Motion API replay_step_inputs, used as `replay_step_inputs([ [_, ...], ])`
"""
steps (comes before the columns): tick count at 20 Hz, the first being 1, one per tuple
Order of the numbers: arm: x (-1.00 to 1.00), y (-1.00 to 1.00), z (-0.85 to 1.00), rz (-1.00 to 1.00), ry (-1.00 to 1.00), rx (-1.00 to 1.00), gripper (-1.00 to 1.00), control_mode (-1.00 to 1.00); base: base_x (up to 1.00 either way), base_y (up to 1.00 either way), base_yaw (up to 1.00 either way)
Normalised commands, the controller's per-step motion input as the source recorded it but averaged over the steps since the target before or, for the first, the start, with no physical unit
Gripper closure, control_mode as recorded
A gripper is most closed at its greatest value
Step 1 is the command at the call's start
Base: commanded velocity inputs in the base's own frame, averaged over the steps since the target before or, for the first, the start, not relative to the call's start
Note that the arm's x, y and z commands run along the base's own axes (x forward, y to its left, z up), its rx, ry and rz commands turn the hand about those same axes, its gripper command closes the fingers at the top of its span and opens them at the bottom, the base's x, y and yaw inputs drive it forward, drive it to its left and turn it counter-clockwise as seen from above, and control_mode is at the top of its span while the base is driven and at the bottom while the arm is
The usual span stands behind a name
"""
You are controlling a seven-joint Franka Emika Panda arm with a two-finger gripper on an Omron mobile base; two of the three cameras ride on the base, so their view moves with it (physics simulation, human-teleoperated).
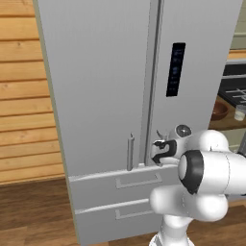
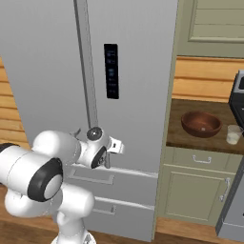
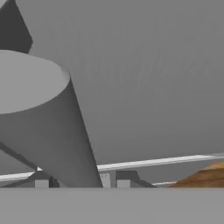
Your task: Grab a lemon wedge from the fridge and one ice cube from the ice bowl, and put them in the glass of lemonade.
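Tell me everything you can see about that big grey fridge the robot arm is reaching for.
The fridge is tall, plain matte grey, metal-looking, with two upper doors, both shut. A black control panel sits on one door. Vertical bar handles flank the centre seam, and two drawers with flat pulls lie below. It stands on the wooden floor between a wood-panelled wall and a counter. The gripper sits at a handle's upper end, the handle between its fingers.

grey fridge [image 1: 101,86], reddish-brown ice bowl [image 2: 201,124]

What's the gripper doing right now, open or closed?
Gripper: jaws straddle the fridge door handle; whether they're clamped on it cannot be told.
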Motion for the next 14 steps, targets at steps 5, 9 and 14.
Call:
replay_step_inputs([
  [5, -0.06, -0.71, 0.0, -0.09, -0.06, 0.0, 1.0, -1.0, 0.0, 0.0, 0.0],
  [9, -0.29, -0.77, 0.03, -0.05, -0.04, 0.03, 1.0, -1.0, 0.0, 0.0, 0.0],
  [14, -0.66, -0.96, 0.09, -0.06, -0.11, 0.07, 1.0, -1.0, 0.0, 0.0, 0.0],
])
